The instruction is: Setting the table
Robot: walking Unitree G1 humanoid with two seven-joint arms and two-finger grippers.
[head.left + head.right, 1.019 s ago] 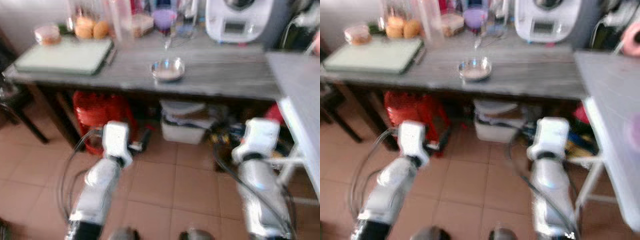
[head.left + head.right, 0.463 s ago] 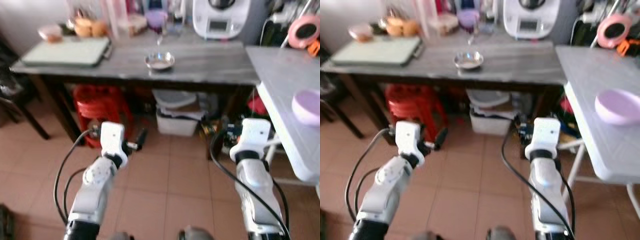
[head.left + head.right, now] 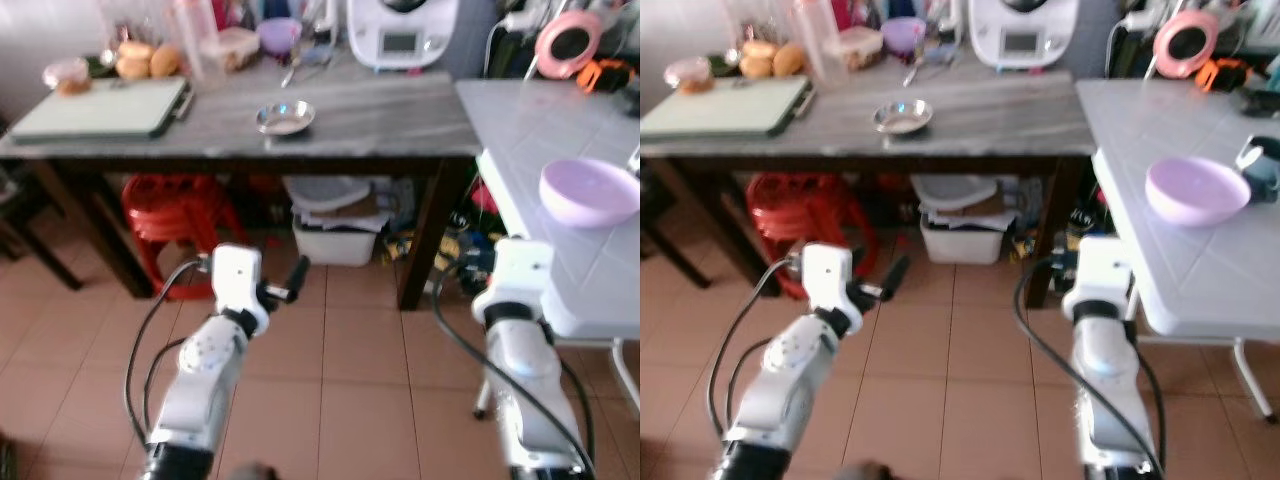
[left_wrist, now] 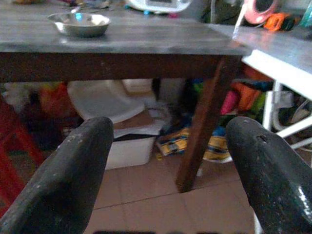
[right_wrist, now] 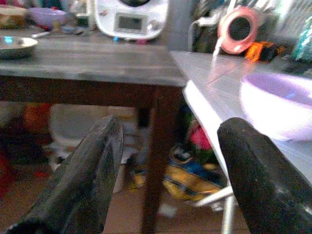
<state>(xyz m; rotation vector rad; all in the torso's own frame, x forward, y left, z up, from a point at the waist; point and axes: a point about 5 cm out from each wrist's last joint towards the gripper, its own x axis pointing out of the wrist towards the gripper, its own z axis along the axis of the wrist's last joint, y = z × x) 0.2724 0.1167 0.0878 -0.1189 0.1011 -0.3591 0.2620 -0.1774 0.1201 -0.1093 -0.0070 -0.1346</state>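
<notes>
Bowl (image 3: pixel 1196 191) sits on white table (image 3: pixel 1160 130) at right; left gripper (image 4: pixel 165 170) and right gripper (image 5: pixel 170 170) hang over floor, fingers spread, holding nothing.

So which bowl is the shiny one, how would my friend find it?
Look at the long grey wooden table straight ahead. Near the middle of its top, close to the front edge, sits the shiny metal bowl on its own. It is silver and shallow, unlike the big lilac bowl on the white table to the right.
</notes>
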